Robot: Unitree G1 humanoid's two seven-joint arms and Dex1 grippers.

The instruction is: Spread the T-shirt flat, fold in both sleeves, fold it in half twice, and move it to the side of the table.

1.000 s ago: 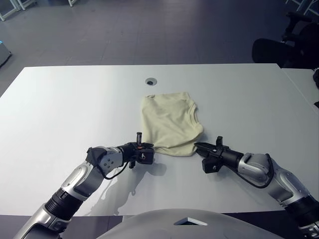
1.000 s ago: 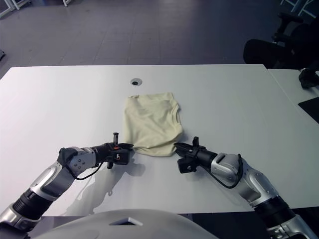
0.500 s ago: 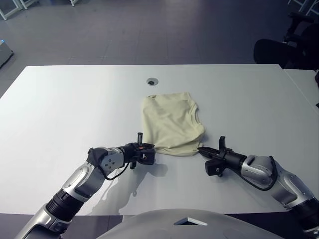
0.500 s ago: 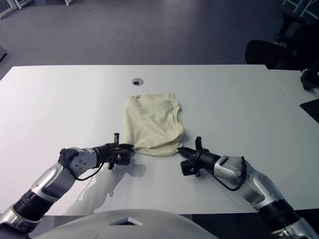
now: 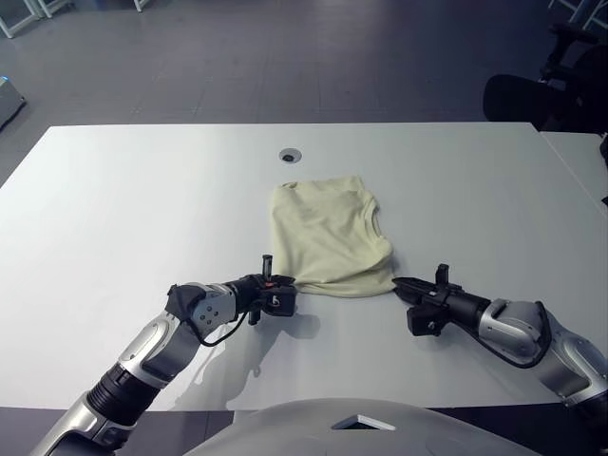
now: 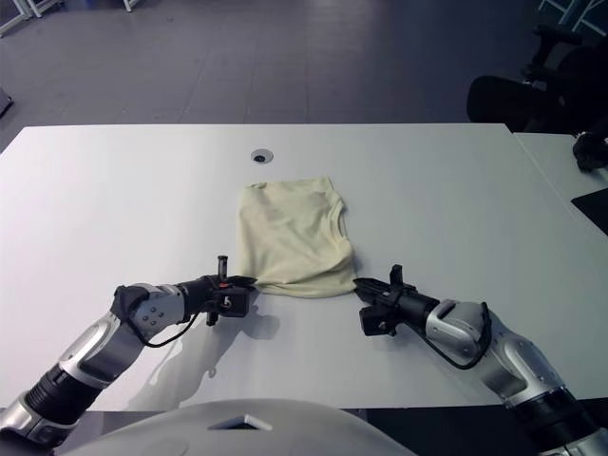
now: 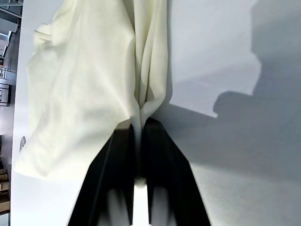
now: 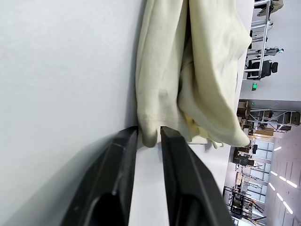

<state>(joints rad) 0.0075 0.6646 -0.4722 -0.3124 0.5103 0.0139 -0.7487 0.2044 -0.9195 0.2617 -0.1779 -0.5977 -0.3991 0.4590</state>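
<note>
The T-shirt (image 5: 328, 237) is laid on the counter (image 5: 142, 209) in front of the cable hole (image 5: 288, 155), its near left corner held in the left tool (image 5: 291, 285) and its near right corner loose at the tips of the right tool (image 5: 398, 282).

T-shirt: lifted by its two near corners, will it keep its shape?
Probably not: the T-shirt bunches into folds where the left gripper pinches it, so it would likely sag. It looks thin and light, and should slide easily on the smooth table.

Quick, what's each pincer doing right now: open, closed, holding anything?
Left pincer: closed on the near left corner of the T-shirt.
Right pincer: slightly open at the T-shirt's near right corner.
</note>
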